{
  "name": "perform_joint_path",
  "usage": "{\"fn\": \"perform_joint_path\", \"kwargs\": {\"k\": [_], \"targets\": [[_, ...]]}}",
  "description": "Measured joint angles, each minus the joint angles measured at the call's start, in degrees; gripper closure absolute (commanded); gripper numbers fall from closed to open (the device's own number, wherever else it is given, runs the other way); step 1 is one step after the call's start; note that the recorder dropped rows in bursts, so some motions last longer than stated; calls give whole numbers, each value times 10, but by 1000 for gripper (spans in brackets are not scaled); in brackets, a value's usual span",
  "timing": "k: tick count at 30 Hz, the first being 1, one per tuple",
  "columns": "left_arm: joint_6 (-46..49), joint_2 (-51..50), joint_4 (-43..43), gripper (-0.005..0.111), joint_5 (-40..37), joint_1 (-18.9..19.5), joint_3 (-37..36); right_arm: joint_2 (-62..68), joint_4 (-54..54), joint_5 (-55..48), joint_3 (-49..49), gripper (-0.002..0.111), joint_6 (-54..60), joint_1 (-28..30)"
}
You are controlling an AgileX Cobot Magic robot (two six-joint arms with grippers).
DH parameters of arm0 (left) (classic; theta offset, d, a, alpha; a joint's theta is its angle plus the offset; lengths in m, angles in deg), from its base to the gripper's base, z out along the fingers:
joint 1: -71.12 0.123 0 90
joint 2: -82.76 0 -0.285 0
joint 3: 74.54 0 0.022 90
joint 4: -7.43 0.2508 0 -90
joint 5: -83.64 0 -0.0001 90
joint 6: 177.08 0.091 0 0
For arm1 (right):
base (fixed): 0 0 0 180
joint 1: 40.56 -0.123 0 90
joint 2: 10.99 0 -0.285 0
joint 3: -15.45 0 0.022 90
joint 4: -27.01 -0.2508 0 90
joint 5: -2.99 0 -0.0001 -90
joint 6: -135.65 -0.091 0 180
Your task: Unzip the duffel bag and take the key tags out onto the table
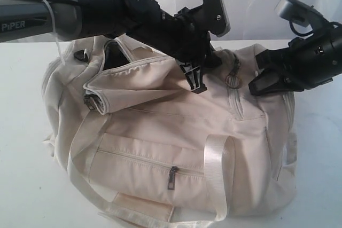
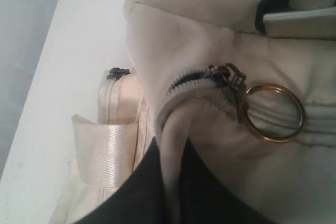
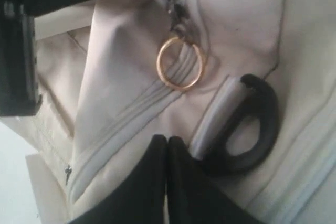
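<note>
Cream fabric of the duffel bag [image 1: 160,126] was pinched in the jaws of the left gripper [image 2: 169,161], near the ring zipper pull [image 2: 273,113]; the right gripper [image 3: 167,148] was closed and empty.

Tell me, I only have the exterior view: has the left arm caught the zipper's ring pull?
Observer: No. The left wrist view shows the left fingers pinching a fold of the duffel bag fabric. The ring pull lies free beside them.
Operator: Is the right arm holding it, then?
Observer: No. The right fingers are shut on nothing.
Operator: Any key tags showing?
Observer: None in any view.
</note>
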Motion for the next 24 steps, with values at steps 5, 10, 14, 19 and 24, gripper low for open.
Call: {"fn": "perform_joint_path", "kwargs": {"k": [5,10,14,19,24], "targets": [[-14,4,0,107,38,0,0,0,-23,39,0,102,59,-1],[-39,10,2,107,35,0,0,1,-67,60,0,77,116,-1],[-61,19,6,107,22,0,0,17,-79,60,0,64,142,-1],[-85,28,9,107,-6,8,0,45,-90,59,0,64,156,-1],[-110,32,5,107,-31,20,0,56,-97,69,0,64,181,-1]]}}
